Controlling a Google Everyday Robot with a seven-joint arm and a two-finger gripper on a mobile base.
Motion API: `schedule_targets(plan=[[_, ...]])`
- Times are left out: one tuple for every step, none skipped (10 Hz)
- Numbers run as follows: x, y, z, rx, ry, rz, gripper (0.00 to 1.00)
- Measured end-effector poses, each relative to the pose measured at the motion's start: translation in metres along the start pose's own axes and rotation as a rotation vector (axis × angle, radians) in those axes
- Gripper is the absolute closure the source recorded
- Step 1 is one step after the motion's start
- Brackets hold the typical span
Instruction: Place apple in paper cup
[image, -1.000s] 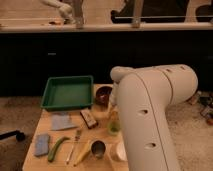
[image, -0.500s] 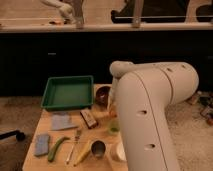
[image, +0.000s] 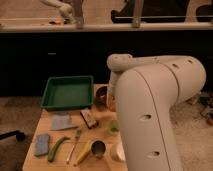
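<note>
Arm's (image: 150, 110) top joint sits slightly higher than a second ago; tray and table items have not shifted. Arm fills the right half of the view and covers a lot.

Gripper: partly visible at the arm's left edge, right of the tray (image: 67, 92), over the table's (image: 65, 135) right part. It is clenched shut; whether anything is in it cannot be told.

Apple (image: 111, 103): cannot be made out for sure. A small orange part of the gripper shows at the arm's edge, right of the tray and just beside the brown bowl (image: 101, 95).

Paper cup (image: 118, 151): in front of the tray and to its right, at the table's near edge. Its right side is cut off by the arm, and its inside is not readable.

Metal cup (image: 98, 148) stands just left of the paper cup. Pale green round object (image: 114, 127) lies between bowl and paper cup, against the arm's edge.

Directly in front of the tray are a grey cloth (image: 61, 121) and a brown block (image: 89, 119). Nearer the table's front edge are a blue sponge (image: 41, 145), a long green item (image: 56, 149), a fork (image: 75, 145) and a yellow item (image: 84, 151). The last two are blurry and hard to identify.
</note>
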Motion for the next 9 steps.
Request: schedule_targets(plan=[[-0.007,-0.003,-0.009,-0.008,0.02,-0.002,1.0],[-0.016,-0.006,-0.019,-0.015,0.045,-0.003,1.0],[-0.024,-0.008,-0.026,-0.02,0.065,-0.002,1.0],[-0.033,-0.012,-0.032,-0.023,0.086,0.0,1.0],[-0.043,-0.015,-0.038,-0.026,0.101,0.004,1.0],[-0.051,-0.017,-0.039,-0.03,0.113,0.01,1.0],[-0.058,-0.019,-0.038,-0.031,0.121,0.014,1.0],[-0.066,-0.02,-0.037,-0.034,0.125,0.02,1.0],[-0.073,-0.022,-0.035,-0.036,0.13,0.025,1.0]])
